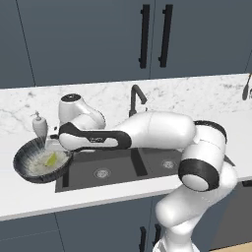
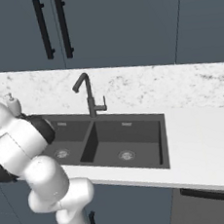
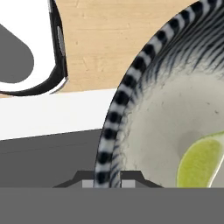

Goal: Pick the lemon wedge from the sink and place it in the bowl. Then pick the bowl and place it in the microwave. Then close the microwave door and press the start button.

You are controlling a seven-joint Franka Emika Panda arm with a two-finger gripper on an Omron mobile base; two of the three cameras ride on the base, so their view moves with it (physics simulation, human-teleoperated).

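The bowl (image 1: 22, 153), dark streaked outside and pale speckled inside, is over the counter just left of the sink (image 1: 147, 170). The lemon wedge (image 1: 50, 159) lies inside it, yellow-green, and appears in the hand view as the lemon wedge (image 3: 199, 164) on the pale floor of the bowl (image 3: 166, 109). My gripper (image 1: 67, 153) is at the bowl's right edge. In the hand view the gripper (image 3: 108, 183) is shut on the striped rim, one fingertip on each side. I cannot tell whether the bowl touches the counter. The microwave is out of view.
A white soap dispenser (image 1: 39, 125) stands just behind the bowl. The dark gooseneck faucet (image 1: 137, 94) rises behind the sink (image 2: 129, 136), with the faucet (image 2: 85, 90) at its middle. Dark cabinets hang above the marble backsplash. My arm stretches across the left basin.
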